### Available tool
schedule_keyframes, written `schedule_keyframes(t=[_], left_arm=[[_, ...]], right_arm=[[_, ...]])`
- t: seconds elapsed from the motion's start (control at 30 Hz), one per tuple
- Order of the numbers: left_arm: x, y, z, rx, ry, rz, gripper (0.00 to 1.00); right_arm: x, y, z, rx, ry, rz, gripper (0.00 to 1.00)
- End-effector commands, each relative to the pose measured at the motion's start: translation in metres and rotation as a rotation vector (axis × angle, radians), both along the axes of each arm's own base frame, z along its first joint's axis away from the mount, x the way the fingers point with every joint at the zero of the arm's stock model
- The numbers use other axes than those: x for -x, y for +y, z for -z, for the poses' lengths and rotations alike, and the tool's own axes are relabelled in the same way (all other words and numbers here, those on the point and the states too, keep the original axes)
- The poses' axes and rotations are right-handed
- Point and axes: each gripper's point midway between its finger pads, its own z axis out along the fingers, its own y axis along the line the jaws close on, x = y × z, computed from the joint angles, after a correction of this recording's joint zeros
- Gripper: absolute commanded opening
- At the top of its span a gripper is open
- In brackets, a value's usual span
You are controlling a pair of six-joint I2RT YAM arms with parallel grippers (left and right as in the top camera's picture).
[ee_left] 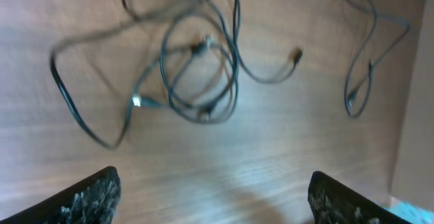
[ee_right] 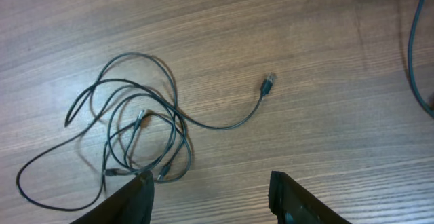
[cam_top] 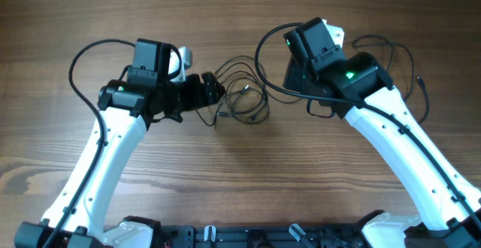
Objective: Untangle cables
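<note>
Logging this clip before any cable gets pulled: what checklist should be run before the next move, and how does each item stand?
1. Left gripper open and empty: ok.
2. Right gripper open and empty: ok.
3. Tangle seen by both wrist cameras: ok.
4. A free plug lying clear of the loops: ok.
5. Which strand lies on top at the crossings: cannot tell, as the loops overlap and the left wrist view is blurred.
6. Separate cable lying apart from the tangle: ok.

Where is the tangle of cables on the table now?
Overhead view: the cables lie near the middle of the table, just right of the left gripper.
</note>
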Motion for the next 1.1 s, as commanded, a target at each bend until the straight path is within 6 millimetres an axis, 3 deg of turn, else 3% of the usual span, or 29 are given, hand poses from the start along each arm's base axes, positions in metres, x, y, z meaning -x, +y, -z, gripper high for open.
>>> schedule_keyframes(t=[0.0, 0.2, 0.57, 0.87, 1.07], left_arm=[[-0.021, 0.005, 0.019, -0.067, -0.020, -0.020, 0.93], [-0.026, -0.016, 0.058, -0.045, 0.075, 0.034, 0.89], [-0.024, -0.051, 0.118, -0.120, 0.137, 0.123, 0.75], [-0.033, -0.063, 0.136, -0.128, 0.112, 0.140, 0.63], [-0.039, -0.049, 0.147, -0.195, 0.134, 0.047, 0.63]], right_arm=[[0.000, 0.001, -0.005, -0.003, -0.014, -0.026, 0.59], [0.001, -0.016, -0.020, -0.049, -0.036, 0.008, 0.60], [-0.002, -0.035, -0.017, -0.181, 0.032, 0.045, 0.60], [0.001, -0.034, -0.016, -0.188, 0.044, 0.039, 0.58], [0.001, -0.033, -0.015, -0.193, 0.049, 0.036, 0.58]])
